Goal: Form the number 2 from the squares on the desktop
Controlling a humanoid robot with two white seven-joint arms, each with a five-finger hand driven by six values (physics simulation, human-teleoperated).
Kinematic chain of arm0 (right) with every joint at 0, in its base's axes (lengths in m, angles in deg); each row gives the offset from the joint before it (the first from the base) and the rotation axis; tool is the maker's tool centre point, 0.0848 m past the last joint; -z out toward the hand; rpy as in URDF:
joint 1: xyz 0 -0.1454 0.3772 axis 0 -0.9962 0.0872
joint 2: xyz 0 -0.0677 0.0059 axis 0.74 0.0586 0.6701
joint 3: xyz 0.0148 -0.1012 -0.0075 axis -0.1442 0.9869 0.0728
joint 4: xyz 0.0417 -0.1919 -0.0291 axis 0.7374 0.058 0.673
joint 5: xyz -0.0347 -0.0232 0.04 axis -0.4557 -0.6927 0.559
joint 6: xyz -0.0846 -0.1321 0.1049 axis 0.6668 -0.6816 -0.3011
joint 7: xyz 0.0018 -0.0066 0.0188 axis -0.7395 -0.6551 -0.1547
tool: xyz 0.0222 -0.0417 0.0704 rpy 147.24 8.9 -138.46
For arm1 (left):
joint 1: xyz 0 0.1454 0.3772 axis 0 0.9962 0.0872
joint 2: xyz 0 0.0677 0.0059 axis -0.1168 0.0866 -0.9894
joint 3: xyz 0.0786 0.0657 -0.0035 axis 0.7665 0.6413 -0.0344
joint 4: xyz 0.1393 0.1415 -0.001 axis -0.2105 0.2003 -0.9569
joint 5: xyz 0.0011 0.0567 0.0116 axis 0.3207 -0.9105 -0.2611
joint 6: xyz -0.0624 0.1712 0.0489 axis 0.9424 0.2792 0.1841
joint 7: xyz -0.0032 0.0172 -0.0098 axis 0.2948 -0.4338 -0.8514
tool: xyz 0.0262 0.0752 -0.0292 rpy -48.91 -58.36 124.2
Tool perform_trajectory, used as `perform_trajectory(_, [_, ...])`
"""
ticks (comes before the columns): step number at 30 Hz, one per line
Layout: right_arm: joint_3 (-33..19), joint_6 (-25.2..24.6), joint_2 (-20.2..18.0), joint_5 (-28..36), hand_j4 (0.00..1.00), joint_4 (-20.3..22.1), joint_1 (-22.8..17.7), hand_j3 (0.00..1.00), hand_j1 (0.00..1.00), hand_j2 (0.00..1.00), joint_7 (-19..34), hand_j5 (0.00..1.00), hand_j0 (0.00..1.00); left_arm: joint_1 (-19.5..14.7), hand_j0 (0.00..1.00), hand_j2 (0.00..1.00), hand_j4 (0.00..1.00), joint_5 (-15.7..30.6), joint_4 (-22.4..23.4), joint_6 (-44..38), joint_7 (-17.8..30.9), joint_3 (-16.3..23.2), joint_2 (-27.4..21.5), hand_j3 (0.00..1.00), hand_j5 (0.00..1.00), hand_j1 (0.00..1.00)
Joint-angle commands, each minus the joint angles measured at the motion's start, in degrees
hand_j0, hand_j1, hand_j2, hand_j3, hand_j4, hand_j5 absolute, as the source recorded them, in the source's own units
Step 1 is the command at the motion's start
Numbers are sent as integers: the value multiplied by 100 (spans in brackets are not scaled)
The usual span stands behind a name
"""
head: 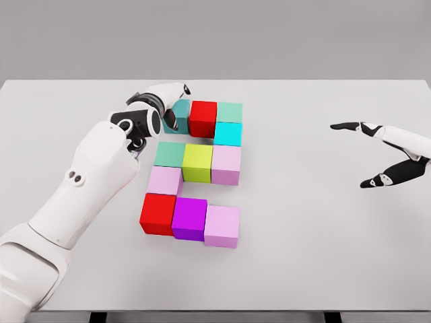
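Teal cube [180,112] under left hand [163,106]

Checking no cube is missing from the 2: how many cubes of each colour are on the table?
Teal cube under left hand: 1
Red cubes: 2
Mint-green cubes: 2
Cyan cube: 1
Yellow-green cube: 1
Pale pink cubes: 3
Purple cube: 1
Total: 11

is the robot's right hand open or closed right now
Open. The right hand hovers over bare table, fingers spread, holding nothing.
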Motion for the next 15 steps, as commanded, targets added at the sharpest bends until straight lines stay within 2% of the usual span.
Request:
perform_trajectory(1, [-5,-15,-16,48,100,1,0,100,100,100,-2,100,100,0,97,97,97,-22,-39,25,-2,-1,-5,97,97,97])
perform_trajectory(4, [-5,-15,-7,48,100,18,0,100,100,100,-2,100,100,9,100,100,100,4,-83,34,-2,-36,-49,100,100,100])
perform_trajectory(9, [-5,-15,-16,30,100,27,-62,100,100,100,-2,100,100,62,100,100,100,57,-514,51,-2,-53,-339,100,100,100])
perform_trajectory(13, [-5,-15,-16,30,100,18,-70,100,100,100,-2,100,100,62,100,100,100,259,-654,69,-2,-62,-910,100,100,100])
perform_trajectory(15, [-5,-15,-16,30,100,18,-62,100,100,100,-2,100,100,70,100,100,100,522,-822,86,-2,-1,-1235,100,100,100])
